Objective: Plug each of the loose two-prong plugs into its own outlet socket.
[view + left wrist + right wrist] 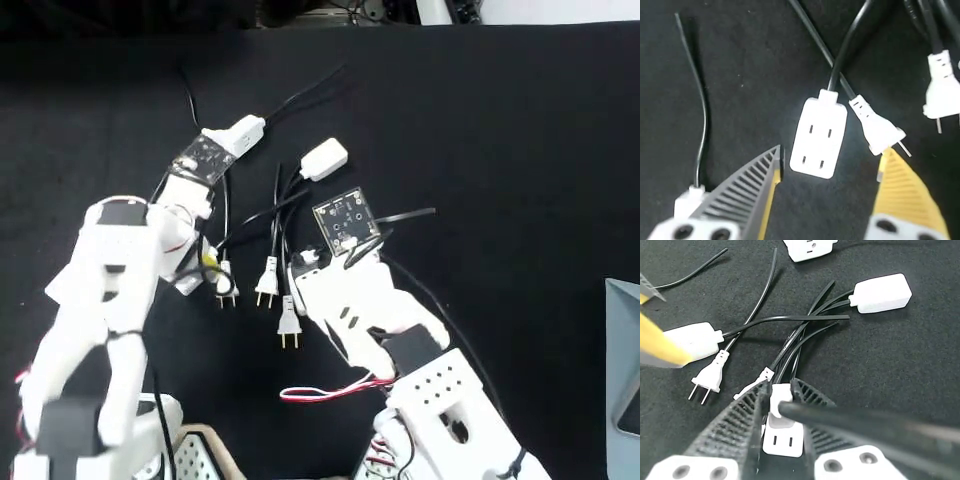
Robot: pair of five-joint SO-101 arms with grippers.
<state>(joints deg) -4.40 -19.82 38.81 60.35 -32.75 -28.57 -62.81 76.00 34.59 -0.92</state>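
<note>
My left gripper (832, 152) is open and hovers over a white outlet socket (819, 140) that lies flat on the black cloth between its fingers. A white two-prong plug (880, 130) lies against the yellow finger (902, 185), and a second plug (942, 90) rests farther off. My right gripper (780, 390) is shut on another white outlet socket (782, 432), whose slots face the camera. In the high view the left gripper (205, 270) and the right gripper (303, 262) flank three loose plugs (267, 280). Two more outlet sockets (325, 158) (245, 128) lie beyond them.
Black cables (275, 215) cross and tangle between the two grippers. A thin loose black wire (702, 110) lies beside the left gripper. Red and white wires (320, 392) trail near the right arm's base. A grey box (625, 370) stands at the right edge.
</note>
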